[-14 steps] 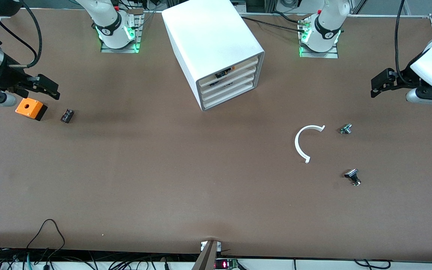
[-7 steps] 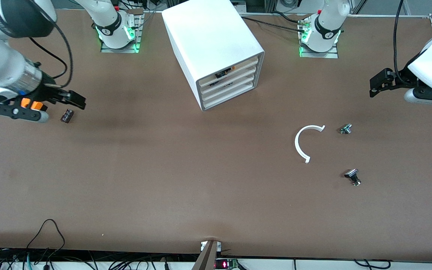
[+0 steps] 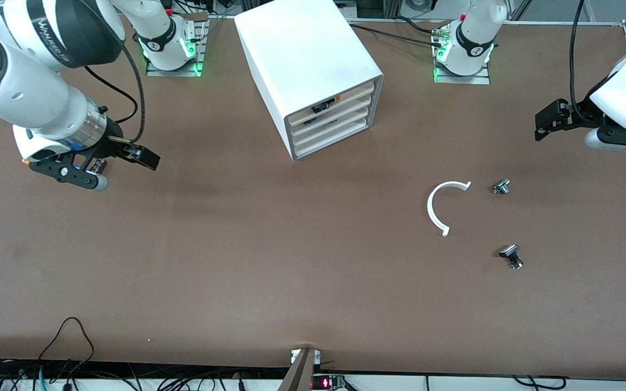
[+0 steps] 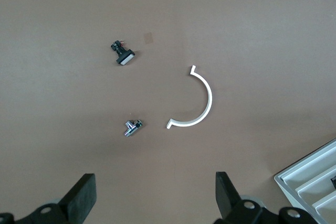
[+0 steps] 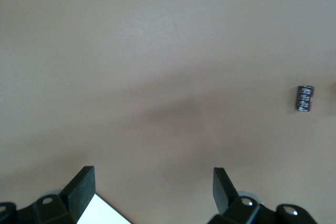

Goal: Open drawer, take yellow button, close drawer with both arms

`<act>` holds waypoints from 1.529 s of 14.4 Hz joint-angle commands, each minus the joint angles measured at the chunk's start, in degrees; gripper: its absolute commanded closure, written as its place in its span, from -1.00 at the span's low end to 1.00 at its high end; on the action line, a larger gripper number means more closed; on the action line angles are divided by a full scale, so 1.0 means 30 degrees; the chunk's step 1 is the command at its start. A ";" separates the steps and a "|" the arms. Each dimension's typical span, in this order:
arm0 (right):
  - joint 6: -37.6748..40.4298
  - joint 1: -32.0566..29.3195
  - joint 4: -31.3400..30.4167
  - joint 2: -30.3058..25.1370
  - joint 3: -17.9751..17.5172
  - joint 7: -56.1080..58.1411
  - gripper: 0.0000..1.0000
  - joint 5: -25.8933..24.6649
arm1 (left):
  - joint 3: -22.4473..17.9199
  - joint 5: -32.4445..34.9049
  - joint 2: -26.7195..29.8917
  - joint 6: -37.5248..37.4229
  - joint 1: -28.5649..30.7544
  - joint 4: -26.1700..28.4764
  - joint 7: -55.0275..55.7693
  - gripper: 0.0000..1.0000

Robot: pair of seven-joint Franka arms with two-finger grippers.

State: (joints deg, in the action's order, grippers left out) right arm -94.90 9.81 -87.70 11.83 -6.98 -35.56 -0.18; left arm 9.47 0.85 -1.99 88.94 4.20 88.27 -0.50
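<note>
The white cabinet (image 3: 307, 60) stands at the table's middle between the arms' bases. Its top drawer (image 3: 355, 93) sits pushed in, level with the three below. A small black and orange thing (image 3: 325, 106) shows in the top drawer's slot; I cannot tell whether it is the button. My right gripper (image 3: 147, 157) hangs open and empty over bare table toward the right arm's end, well short of the cabinet; the right wrist view shows it open (image 5: 152, 192). My left gripper (image 3: 545, 122) hangs open and empty at the left arm's end, also open in its wrist view (image 4: 156, 198).
A white arc piece (image 3: 440, 206), a small silver part (image 3: 501, 187) and a black-capped silver button (image 3: 511, 255) lie toward the left arm's end. A small black component (image 5: 304, 98) lies under the right arm. The orange box is almost hidden by that arm.
My right arm has swung from the table's end toward the cabinet, passing over the orange box and the black component. My left gripper has barely moved.
</note>
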 commanded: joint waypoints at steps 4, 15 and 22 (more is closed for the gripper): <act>0.0228 0.1328 0.0902 0.0889 0.0069 -0.1183 -0.99 0.1228 | -0.0109 -0.0224 0.0135 -0.0289 -0.0111 0.0194 -0.0272 -0.99; -0.0911 0.3849 0.0902 0.1827 0.0069 -0.5341 -0.99 0.1348 | 0.0946 -1.2310 -0.1594 -0.0121 -0.0492 0.4492 -0.4713 -0.99; -0.1589 0.5664 0.3415 0.4050 0.0098 -0.8065 -0.99 0.1202 | 0.3665 -2.0285 -0.2762 0.3689 -0.0639 1.0386 -1.1574 -0.74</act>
State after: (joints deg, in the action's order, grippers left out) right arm -100.95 24.82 -83.53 19.86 -7.04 -56.90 3.14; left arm 17.78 -55.38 -9.67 97.12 2.08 115.82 -30.10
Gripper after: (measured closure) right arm 0.004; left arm 0.013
